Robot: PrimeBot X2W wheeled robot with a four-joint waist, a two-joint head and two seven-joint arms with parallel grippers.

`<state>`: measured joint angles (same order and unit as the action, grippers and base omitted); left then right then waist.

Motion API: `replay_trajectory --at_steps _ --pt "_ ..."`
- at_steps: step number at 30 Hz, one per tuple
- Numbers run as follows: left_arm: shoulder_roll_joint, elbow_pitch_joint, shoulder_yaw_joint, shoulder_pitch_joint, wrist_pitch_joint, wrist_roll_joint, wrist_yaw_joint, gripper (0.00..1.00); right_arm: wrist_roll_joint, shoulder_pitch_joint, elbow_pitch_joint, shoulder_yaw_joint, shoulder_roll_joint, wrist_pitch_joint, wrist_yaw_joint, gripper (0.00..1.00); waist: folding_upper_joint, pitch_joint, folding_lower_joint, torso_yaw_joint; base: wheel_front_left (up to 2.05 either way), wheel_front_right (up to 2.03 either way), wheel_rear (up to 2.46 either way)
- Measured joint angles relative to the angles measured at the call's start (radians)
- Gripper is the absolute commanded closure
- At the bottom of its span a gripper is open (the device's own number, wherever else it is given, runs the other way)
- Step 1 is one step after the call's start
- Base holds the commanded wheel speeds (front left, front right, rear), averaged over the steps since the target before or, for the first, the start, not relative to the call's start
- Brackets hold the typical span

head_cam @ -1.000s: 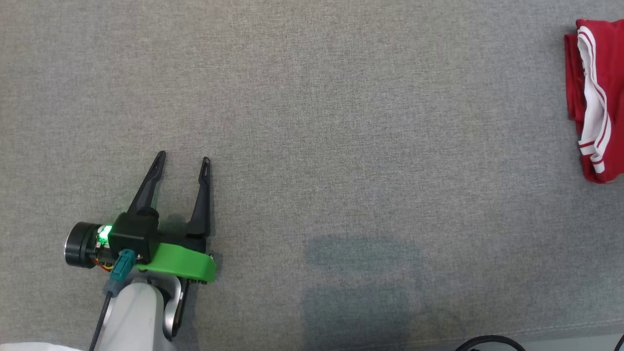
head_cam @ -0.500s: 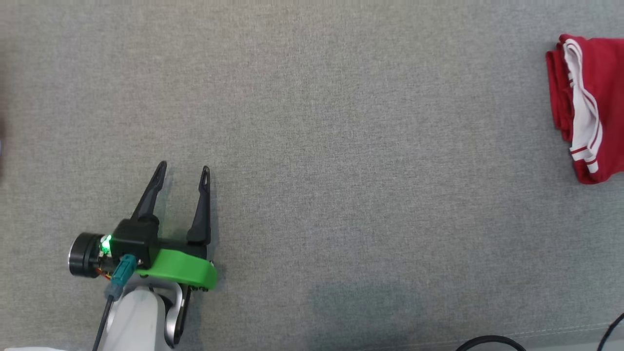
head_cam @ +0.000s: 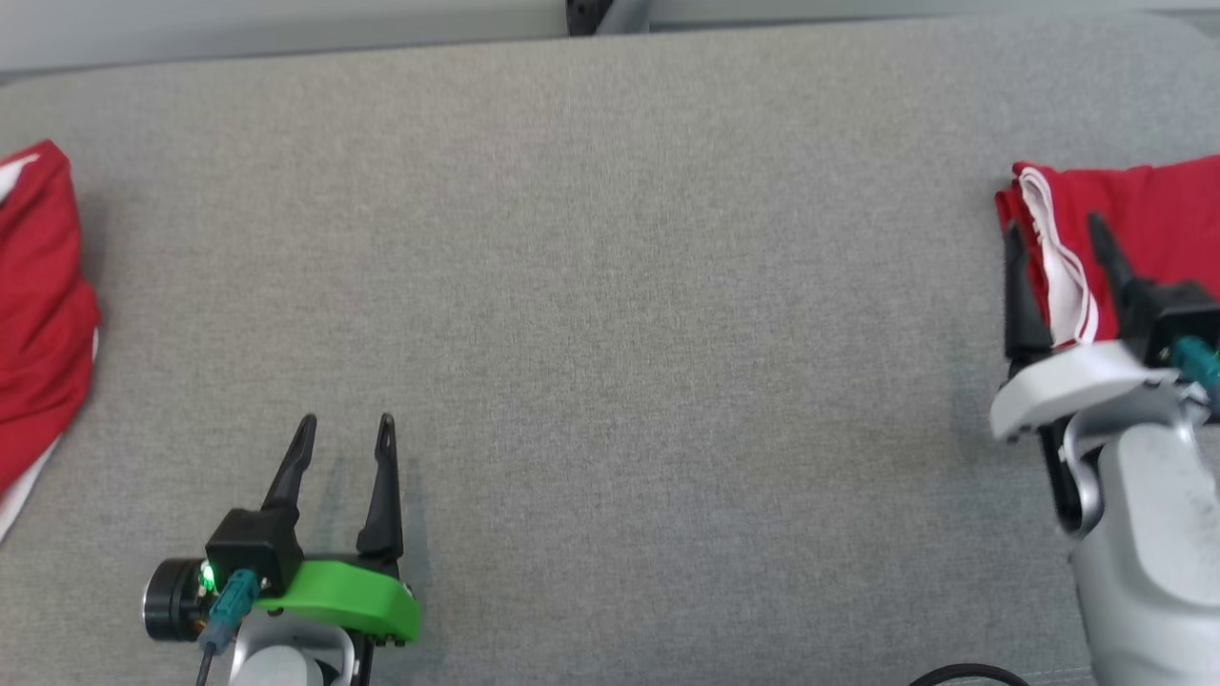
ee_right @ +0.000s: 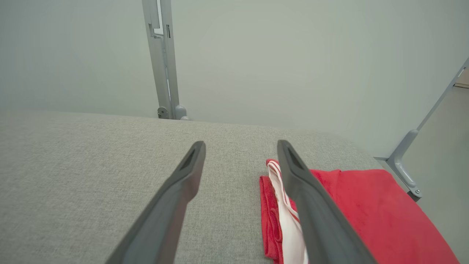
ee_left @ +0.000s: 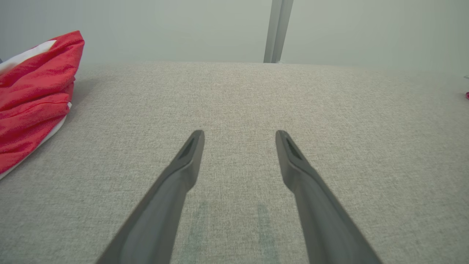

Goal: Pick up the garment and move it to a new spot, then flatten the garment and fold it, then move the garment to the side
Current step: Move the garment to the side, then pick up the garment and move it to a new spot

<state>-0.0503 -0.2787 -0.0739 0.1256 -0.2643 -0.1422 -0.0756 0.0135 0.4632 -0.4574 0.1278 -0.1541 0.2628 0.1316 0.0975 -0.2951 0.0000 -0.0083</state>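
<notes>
A folded red garment with white striped trim lies at the right end of the grey table. My right gripper stands open over its left edge, one finger on each side of the trim, holding nothing. In the right wrist view the garment lies under the right finger, and the gripper is open. My left gripper is open and empty over bare table at the lower left; the left wrist view shows its jaws apart.
A second red and white cloth lies bunched at the table's left end. The table's far edge meets a pale wall with a grey metal post. A black cable loops at the near edge.
The head camera has pulled back, so the far edge and the left cloth now show. My right gripper has come into view, open at the folded garment. The left arm has moved slightly.
</notes>
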Motion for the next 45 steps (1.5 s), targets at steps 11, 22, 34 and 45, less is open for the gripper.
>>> replay_trajectory --at_steps 11,22,34,45 --pt "0.001 -0.013 0.02 -0.095 0.0 -0.036 0.024 0.0 0.023 -0.197 0.04 -0.108 0.052 0.0 0.0 0.0 0.0001 0.148 0.0 0.003 0.0 0.0 0.0" --pt "0.0 -0.015 0.046 -0.154 0.0 -0.037 0.032 0.0 0.077 -0.335 0.138 -0.105 0.089 0.0 0.0 0.0 0.0001 0.235 0.0 0.008 0.0 0.0 0.0" --pt "0.001 -0.003 0.077 -0.197 0.0 -0.037 0.033 0.0 0.074 -0.403 0.147 -0.132 0.101 0.0 0.0 0.0 0.0002 0.27 -0.0001 0.0 0.0 0.0 0.0" --pt "0.001 0.004 0.078 -0.194 0.0 -0.042 0.042 0.0 0.083 -0.415 0.151 -0.122 0.104 0.0 0.0 0.0 0.0001 0.256 0.0 0.045 0.0 0.0 0.0"
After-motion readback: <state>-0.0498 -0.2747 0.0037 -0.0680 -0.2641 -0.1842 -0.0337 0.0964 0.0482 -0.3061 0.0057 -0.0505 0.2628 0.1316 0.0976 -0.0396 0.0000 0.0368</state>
